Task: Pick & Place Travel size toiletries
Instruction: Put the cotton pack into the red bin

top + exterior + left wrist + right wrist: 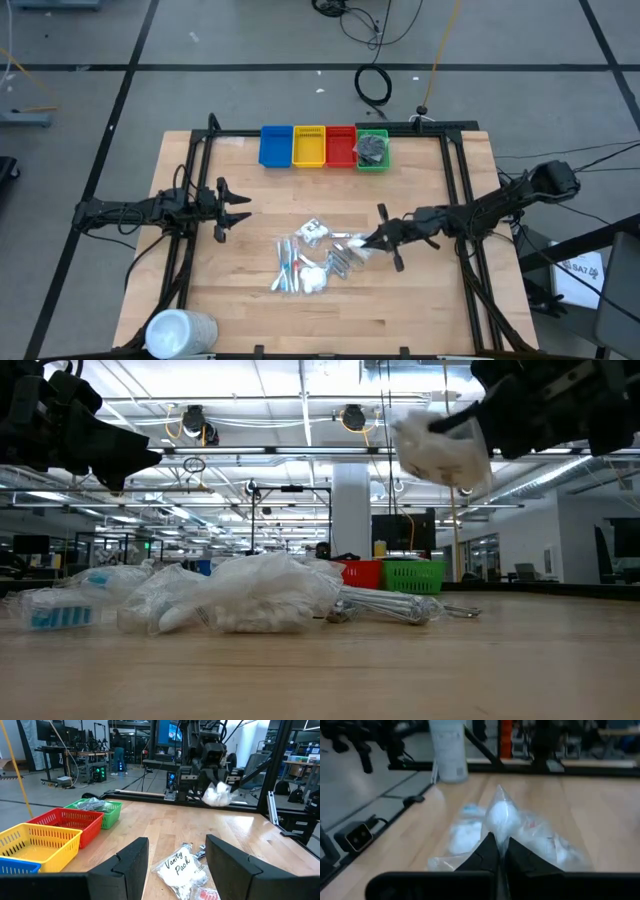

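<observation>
A pile of travel size toiletries (310,260) lies mid-table: white packets, silver tubes and clear-wrapped sticks. My right gripper (366,240) hovers at the pile's right edge, shut on a small clear-wrapped white packet (440,455), which also shows in the left wrist view (217,795). My left gripper (236,208) waits open and level at the table's left, with nothing between its fingers (132,862). A packet marked "Vanity Pack" (180,870) lies on the wood just ahead of it. My right gripper pinches the white packet by its near edge (499,831) between its two fingers. The fingers lie level and come from the table's right. The packet sticks out ahead of the fingertips, lifted well clear of the table and the pile.
Blue (276,146), yellow (308,146), red (340,146) and green (372,150) bins stand in a row at the far edge; the green one holds dark items. A large white cylinder (180,332) stands at the near left corner. Bare wood lies between pile and bins.
</observation>
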`<state>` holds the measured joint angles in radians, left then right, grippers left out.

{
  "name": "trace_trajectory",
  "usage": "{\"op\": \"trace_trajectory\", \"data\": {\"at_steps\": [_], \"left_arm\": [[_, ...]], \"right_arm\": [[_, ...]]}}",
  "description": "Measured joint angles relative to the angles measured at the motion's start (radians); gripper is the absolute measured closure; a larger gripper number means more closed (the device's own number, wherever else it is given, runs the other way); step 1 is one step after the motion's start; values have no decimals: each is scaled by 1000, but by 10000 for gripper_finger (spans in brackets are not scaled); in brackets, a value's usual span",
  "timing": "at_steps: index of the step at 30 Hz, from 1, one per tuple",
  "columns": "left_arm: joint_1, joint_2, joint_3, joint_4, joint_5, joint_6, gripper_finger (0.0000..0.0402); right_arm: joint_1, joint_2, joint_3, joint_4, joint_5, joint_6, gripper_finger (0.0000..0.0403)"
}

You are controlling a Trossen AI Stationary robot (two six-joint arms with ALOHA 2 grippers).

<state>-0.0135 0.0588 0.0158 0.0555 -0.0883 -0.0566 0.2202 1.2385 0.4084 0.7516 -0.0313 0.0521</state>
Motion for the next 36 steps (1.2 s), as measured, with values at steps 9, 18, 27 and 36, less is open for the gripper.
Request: {"op": "trace_trajectory", "data": {"at_steps": [9,18,27,36], "left_arm": [[0,0,0,0,0,0,210],[0,0,0,0,0,0,210],[0,0,0,0,0,0,211],[0,0,0,0,0,0,210]], "right_arm": [[-136,9,24,105,1,-48,403],[-331,111,158,59,-2,-53,403],[-504,266,308,58,-70,-26,403],[-699,459,474,56,-75,60,403]]}}
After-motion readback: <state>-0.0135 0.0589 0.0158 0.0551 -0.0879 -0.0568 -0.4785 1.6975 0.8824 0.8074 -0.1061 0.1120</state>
